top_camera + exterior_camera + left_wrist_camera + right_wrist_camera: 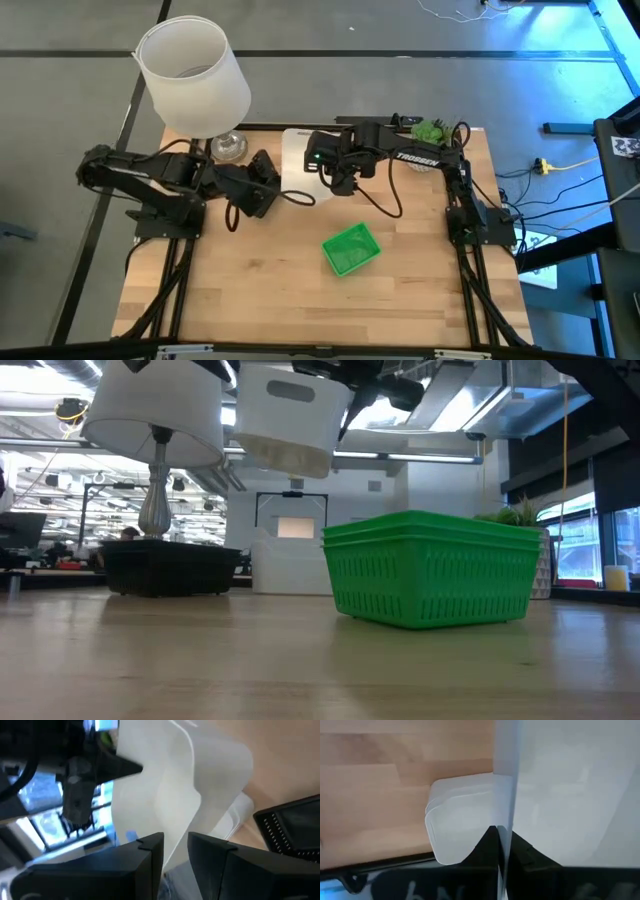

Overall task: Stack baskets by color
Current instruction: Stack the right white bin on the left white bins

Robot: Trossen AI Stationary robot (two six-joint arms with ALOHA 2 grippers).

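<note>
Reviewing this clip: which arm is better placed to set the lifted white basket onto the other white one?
The right. Its hand is shut on the lifted white basket's wall, above the white basket on the table. The left hand is open beside it, holding nothing.

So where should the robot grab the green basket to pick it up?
Probably by the rim of one long wall, coming straight down from above. The green basket sits upright on the table with its mouth open upward and its walls thin, so a gripper could likely pinch one wall. Nothing crowds it.
</note>
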